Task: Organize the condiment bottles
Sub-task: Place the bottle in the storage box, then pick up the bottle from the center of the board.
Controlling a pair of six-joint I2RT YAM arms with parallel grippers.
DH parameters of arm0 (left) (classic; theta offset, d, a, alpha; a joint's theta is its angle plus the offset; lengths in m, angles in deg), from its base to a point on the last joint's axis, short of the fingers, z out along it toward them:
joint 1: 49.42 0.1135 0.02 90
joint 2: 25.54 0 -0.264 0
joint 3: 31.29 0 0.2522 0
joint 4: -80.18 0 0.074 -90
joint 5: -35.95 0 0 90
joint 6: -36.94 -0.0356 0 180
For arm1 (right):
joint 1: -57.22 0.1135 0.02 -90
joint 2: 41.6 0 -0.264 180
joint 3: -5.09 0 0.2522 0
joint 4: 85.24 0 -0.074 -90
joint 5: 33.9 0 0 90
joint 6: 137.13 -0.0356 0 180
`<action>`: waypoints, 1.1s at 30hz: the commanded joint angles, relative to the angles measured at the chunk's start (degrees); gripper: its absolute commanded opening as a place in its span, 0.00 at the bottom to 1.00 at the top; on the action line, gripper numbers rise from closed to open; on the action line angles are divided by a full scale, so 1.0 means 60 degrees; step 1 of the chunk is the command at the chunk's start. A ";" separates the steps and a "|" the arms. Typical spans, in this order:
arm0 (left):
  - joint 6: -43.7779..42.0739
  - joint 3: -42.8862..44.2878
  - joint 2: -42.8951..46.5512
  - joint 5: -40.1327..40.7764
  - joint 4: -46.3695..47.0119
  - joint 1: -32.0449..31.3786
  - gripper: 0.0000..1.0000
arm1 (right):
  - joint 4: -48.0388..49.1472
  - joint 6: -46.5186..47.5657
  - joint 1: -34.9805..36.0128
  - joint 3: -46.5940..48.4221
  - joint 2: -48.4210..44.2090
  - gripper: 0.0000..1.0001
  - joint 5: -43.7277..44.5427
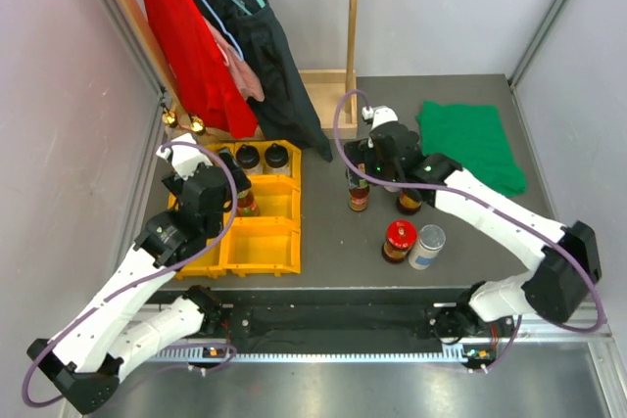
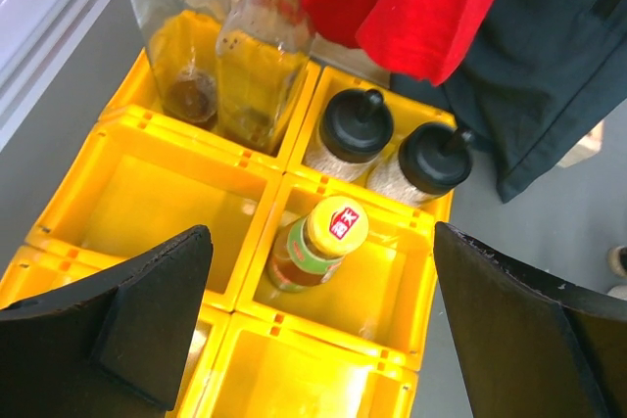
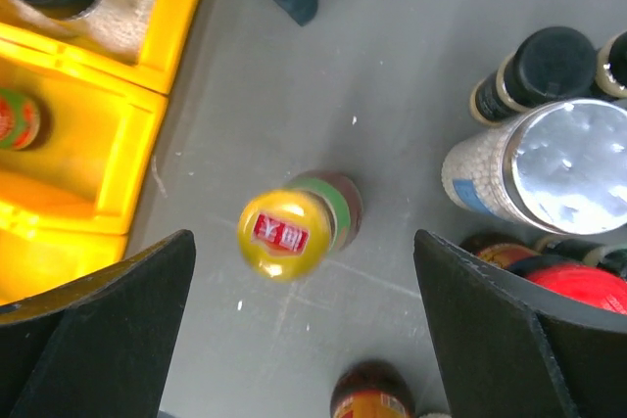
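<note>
My left gripper hangs open and empty over the yellow tray. In the left wrist view it is above a yellow-capped sauce bottle that stands in a middle compartment. Two black-capped jars and two tall clear gold-topped bottles fill the far compartments. My right gripper is open above the table. In the right wrist view it straddles, from above, a yellow-capped sauce bottle without touching it. A silver-lidded canister, black-capped bottles and a red lid stand to its right.
The yellow compartment tray lies at the left. A red-lidded jar and the canister stand near the front edge. A green cloth lies at the back right. Red and dark clothes hang on a wooden rack behind the tray.
</note>
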 commanded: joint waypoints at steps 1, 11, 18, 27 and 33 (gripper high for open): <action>-0.0138 0.0338 0.0159 0.0005 -0.0610 0.0033 0.99 | 0.0190 -0.0135 0.0174 0.0781 0.0538 0.90 0.0514; -0.0577 0.0396 0.0482 -0.0083 -0.1065 0.0047 0.99 | -0.0366 -0.0209 0.0526 0.1236 0.1374 0.75 0.1042; -0.0724 0.0045 0.0819 -0.0112 -0.1007 0.0047 0.99 | -0.0923 -0.0428 0.0555 0.1427 0.1579 0.63 0.1583; -0.0900 -0.0307 0.1126 -0.0142 -0.0772 0.0047 0.99 | -0.0645 -0.0531 0.0687 0.1441 0.1696 0.48 0.1774; -0.1031 -0.0395 0.1317 0.0034 -0.0772 0.0047 0.99 | -0.0806 -0.0532 0.0818 0.1836 0.1931 0.23 0.2023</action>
